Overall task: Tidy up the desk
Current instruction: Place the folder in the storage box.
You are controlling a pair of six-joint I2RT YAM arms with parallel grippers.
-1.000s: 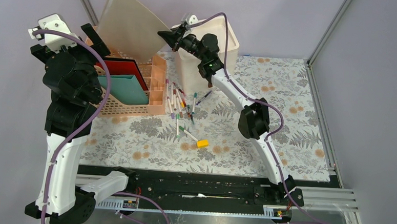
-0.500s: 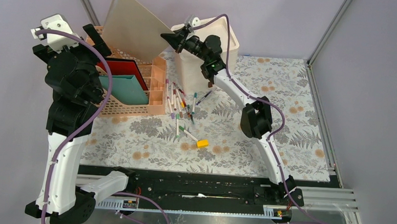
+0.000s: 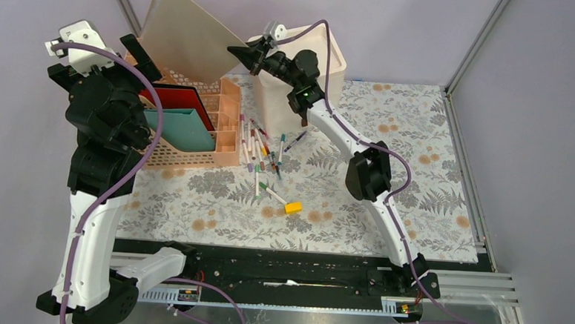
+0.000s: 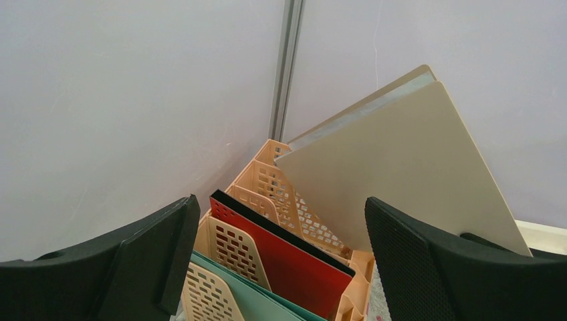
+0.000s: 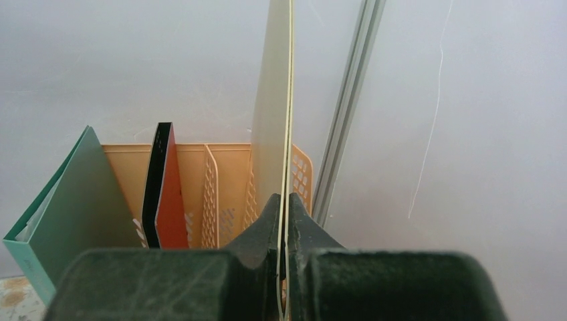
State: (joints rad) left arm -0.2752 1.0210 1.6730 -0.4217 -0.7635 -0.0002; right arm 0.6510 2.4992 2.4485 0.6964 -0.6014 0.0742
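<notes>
Nudged slightly up and left in the last half-second, the beige folder [image 3: 184,30] tilts above the rear of the peach file rack [image 3: 224,118], upper left of the overhead view. The right gripper [image 3: 243,53] is clamped on its corner. The left gripper [image 4: 277,221] hovers nearby, jaws apart and empty. Markers [image 3: 259,149] litter the desk [image 3: 419,139] mid-frame. Held by one corner, the folder could swivel and snag a divider.
</notes>
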